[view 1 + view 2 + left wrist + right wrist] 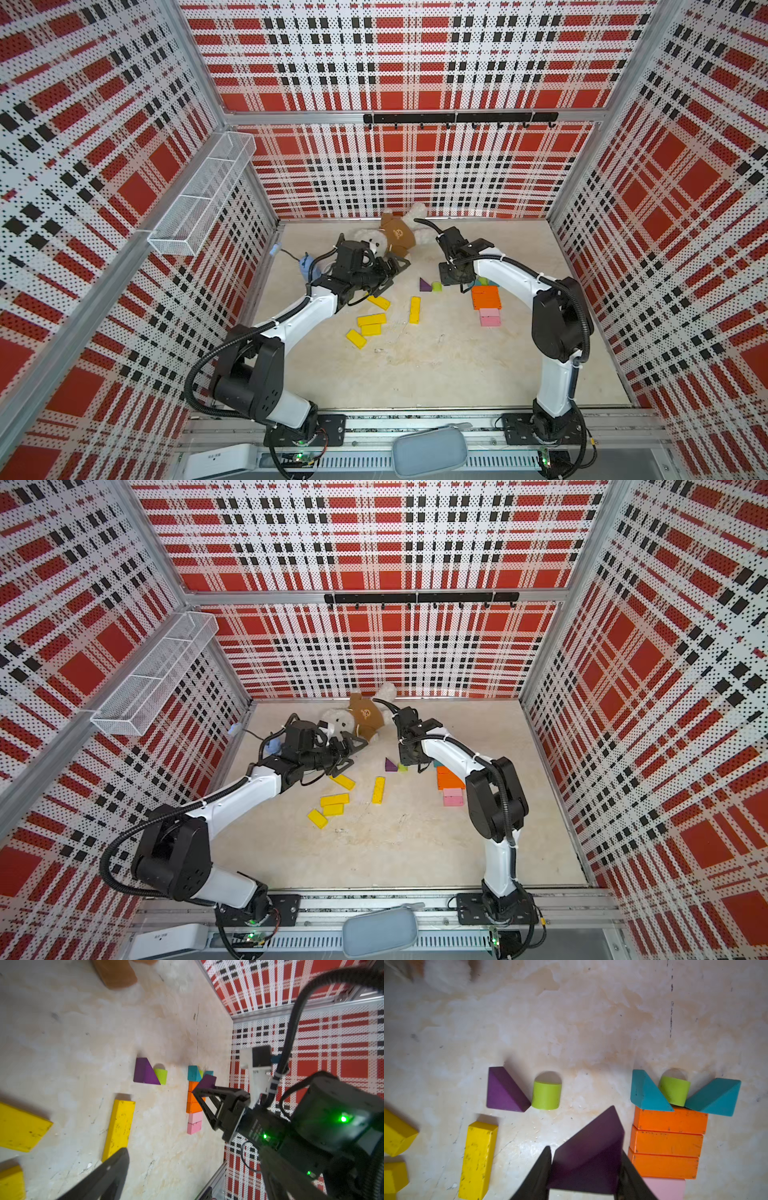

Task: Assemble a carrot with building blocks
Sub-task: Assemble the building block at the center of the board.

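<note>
A purple triangle (593, 1140) is pinched by the right gripper (585, 1152), left of the orange blocks (668, 1142). The fingers of the left gripper (400, 273) are spread.

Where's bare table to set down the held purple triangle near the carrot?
Widest: the table between the yellow blocks and the arm bases. Narrower: the gap between the long yellow block and the orange stack. Crowded around the teal triangles and by the loose purple triangle.
</note>
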You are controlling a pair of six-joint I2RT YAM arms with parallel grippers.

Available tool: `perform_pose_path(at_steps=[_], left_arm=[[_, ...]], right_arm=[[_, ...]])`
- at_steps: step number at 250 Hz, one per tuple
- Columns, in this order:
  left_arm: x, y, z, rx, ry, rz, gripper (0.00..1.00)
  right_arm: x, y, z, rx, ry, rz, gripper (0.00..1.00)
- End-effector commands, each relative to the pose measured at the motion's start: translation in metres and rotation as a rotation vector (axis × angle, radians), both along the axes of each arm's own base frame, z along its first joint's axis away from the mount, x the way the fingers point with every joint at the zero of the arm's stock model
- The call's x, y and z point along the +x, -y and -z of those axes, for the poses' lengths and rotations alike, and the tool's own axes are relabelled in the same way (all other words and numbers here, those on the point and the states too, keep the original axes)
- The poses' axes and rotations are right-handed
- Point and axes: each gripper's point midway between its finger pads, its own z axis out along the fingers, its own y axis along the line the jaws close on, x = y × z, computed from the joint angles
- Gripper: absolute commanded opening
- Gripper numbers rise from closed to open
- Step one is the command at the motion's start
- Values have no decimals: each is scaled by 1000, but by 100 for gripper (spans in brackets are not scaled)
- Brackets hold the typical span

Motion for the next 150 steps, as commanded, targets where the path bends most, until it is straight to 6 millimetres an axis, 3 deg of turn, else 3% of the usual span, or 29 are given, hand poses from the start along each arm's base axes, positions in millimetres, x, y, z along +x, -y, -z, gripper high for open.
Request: perform_pose_path(at_steps=[1,57,150], left_arm=[[3,7,-1,2,0,24,100],[3,6,1,4,-3,23,99],[2,8,3,1,-12,29,100]], right_arm=[[11,1,9,14,-2,15,40],[18,0,32,52,-36,22,40],[24,5,54,71,-80,39,41]])
